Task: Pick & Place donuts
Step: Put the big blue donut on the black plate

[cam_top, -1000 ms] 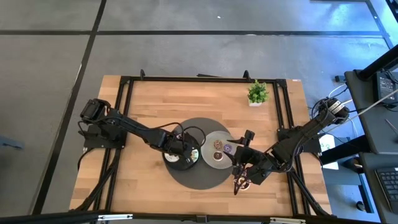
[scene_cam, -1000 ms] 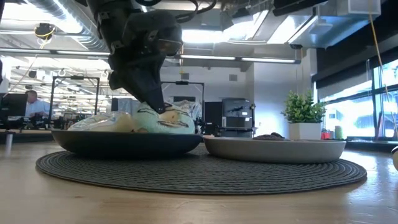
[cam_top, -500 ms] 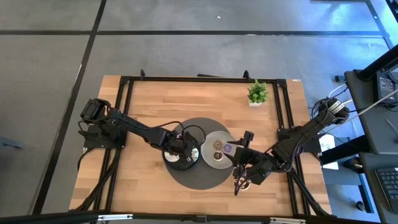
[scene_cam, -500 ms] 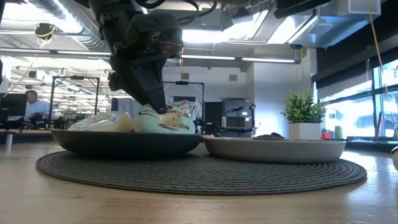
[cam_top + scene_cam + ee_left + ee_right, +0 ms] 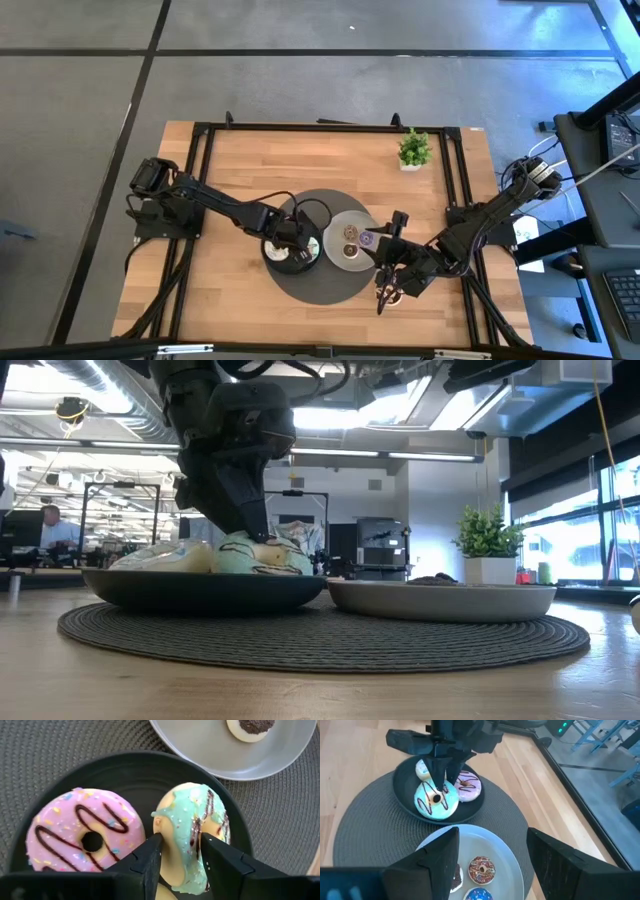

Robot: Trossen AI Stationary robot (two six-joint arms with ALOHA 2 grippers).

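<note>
The left end effector is down in the dark plate, its two fingers opening to let go of the mint-iced donut. One finger is at the outer edge; the other seems to sit at or in the hole, though that is hard to make out. From table height, the donut looks to be resting on the plate or barely off it, tipped slightly.

Seen from overhead, the dark plate lies at about 9 o'clock on the round woven mat, and the grey plate touches or nearly touches it at 3 o'clock. I judge the coming move is the left gripper letting go and drawing back, with the mint donut left in the dark plate. A pink donut lies right against the mint one, on its 9 o'clock side in the left wrist view, and could get nudged as the gripper draws back.

The grey plate holds a sprinkled brown donut, a blue one and a chocolate-topped one.

The right end effector waits near the mat's 4 o'clock edge, fingers spread apart and holding nothing. The left arm is plainly nearer the work.
</note>
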